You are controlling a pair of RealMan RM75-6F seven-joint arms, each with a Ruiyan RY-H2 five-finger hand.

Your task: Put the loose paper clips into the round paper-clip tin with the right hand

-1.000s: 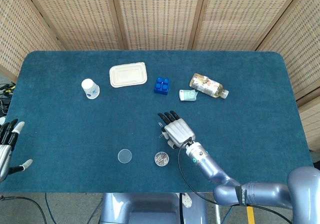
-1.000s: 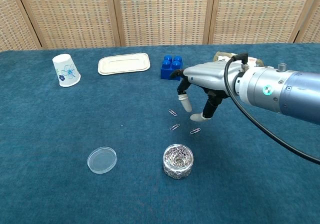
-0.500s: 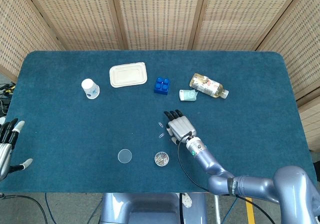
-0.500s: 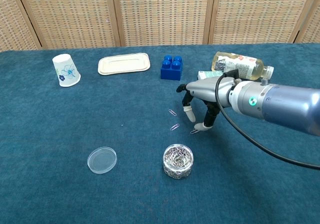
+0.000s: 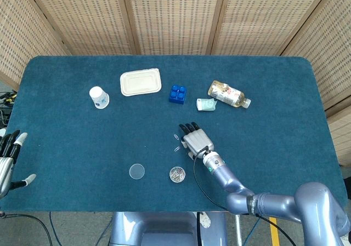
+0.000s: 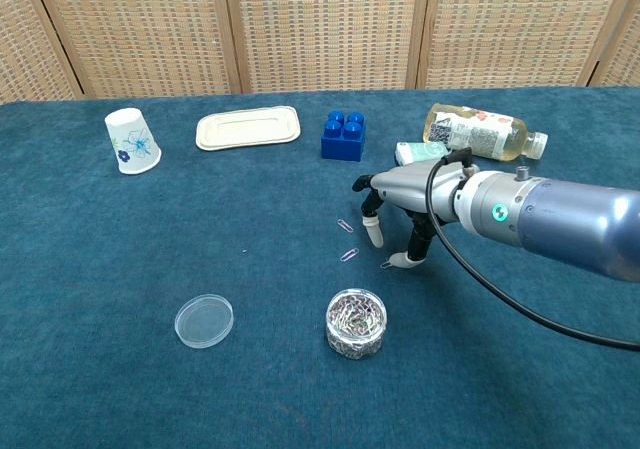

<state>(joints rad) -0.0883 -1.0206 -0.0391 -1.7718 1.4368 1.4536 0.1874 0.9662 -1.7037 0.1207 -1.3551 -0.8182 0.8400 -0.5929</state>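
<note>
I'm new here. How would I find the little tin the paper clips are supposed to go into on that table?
Look at the near edge of the blue table, just in front of the robot's right hand. The round paper-clip tin is a small clear pot heaped with silvery clips. The clear lid to its left is flat and empty.

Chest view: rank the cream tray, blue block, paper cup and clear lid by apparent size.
1. cream tray
2. paper cup
3. clear lid and blue block look alike; the lid sits nearer the camera, so unranked.
</note>
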